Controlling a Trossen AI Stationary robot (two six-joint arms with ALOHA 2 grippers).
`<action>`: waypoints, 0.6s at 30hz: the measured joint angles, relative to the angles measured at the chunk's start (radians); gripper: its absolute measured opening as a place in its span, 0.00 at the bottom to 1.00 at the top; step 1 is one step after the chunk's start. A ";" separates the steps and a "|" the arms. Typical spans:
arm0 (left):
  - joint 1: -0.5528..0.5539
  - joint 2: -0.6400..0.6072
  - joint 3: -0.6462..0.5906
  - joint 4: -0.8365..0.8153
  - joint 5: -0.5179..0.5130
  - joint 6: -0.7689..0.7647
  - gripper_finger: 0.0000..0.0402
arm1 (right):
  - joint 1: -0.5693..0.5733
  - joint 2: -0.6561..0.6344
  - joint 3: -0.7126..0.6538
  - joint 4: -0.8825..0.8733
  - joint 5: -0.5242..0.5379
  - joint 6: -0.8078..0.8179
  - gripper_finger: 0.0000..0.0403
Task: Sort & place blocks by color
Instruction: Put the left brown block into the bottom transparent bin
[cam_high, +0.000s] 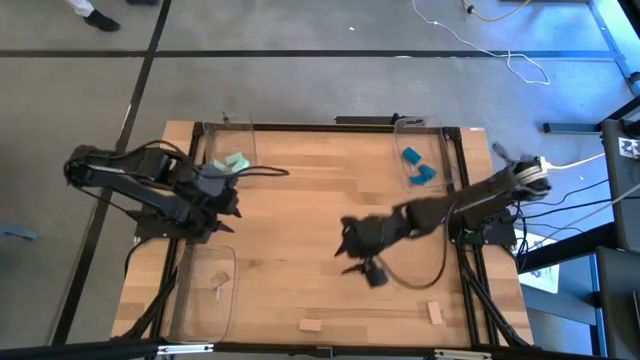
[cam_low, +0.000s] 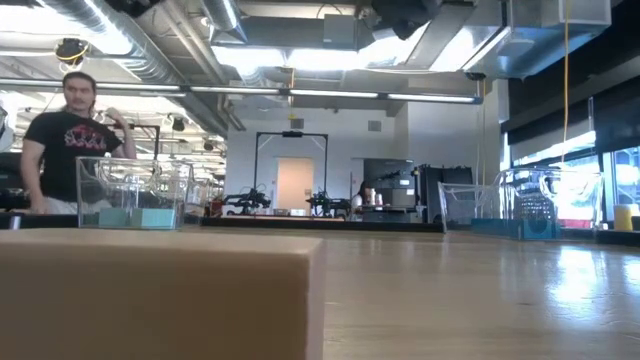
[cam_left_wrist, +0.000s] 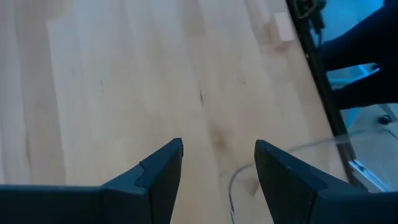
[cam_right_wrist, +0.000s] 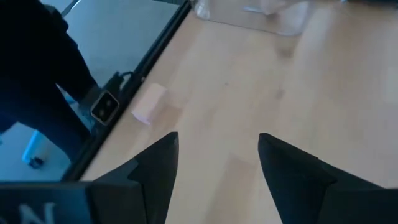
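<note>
Both grippers are open and hold nothing. My left gripper (cam_high: 226, 206) hovers over the table's left part, between the two left trays; its fingers (cam_left_wrist: 217, 180) show bare wood between them. My right gripper (cam_high: 348, 250) hangs over the table's middle, toward the near side (cam_right_wrist: 217, 174). Mint-teal blocks (cam_high: 231, 162) lie in the far-left clear tray. Deep blue blocks (cam_high: 418, 168) lie in the far-right one. One pale wood block (cam_high: 219, 291) lies in the near-left tray. Two more lie flat on the table near its near edge (cam_high: 310, 324), (cam_high: 434, 312). The right wrist view shows one of them (cam_right_wrist: 149, 102).
The clear trays stand along the table's left and right sides (cam_high: 205, 295), (cam_high: 425, 150). A black frame runs around the table (cam_high: 330, 126). In the low view a wood block (cam_low: 160, 295) fills the foreground. A person (cam_low: 70, 140) stands behind the table. Bare wood lies between the arms.
</note>
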 joint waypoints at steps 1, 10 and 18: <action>-0.012 -0.009 0.000 -0.007 -0.001 0.000 0.48 | 0.024 0.029 0.000 0.031 0.021 0.023 0.55; -0.066 -0.051 0.001 -0.077 -0.008 -0.014 0.48 | 0.169 0.291 0.000 0.331 0.130 0.194 0.55; -0.066 -0.049 0.000 -0.101 -0.008 -0.015 0.48 | 0.224 0.444 0.000 0.581 0.139 0.301 0.55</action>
